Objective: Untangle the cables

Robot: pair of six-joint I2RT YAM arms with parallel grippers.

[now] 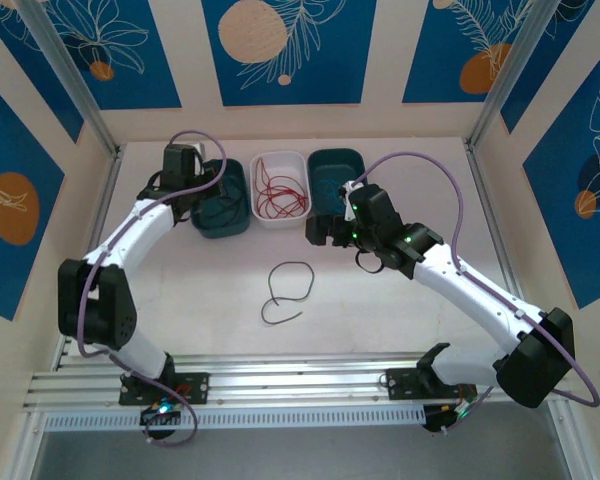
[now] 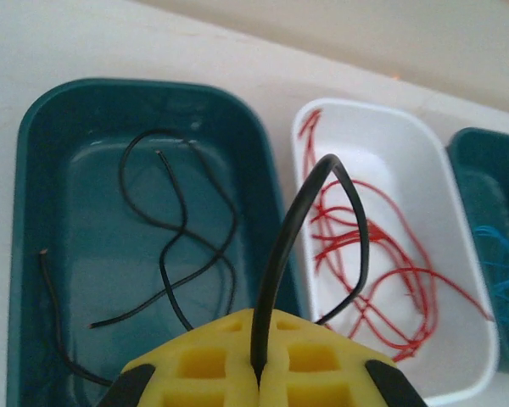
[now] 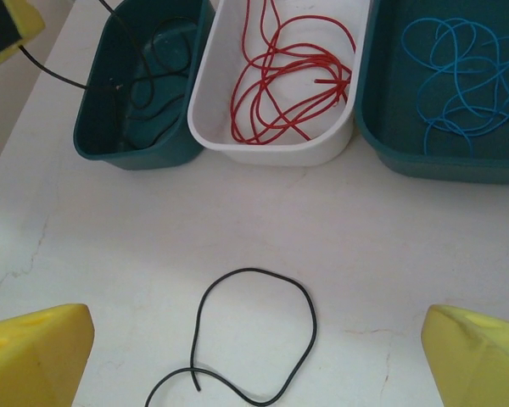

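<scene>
You are sorting by colour: your left tool is pinching a black cable over the left teal bin, due for release. Your right tool, spread wide, is hovering above the counter in front of the right teal bin.

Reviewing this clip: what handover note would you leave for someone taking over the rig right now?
Left gripper: shut on a held black cable, over the left teal bin, which holds other black cables.
Right gripper: open, empty, above the table.
Done: red cables in the white bin, blue cables in the right teal bin.
Left: release the held cable into its bin, then probably bin the loose black cable lying on the table.
</scene>
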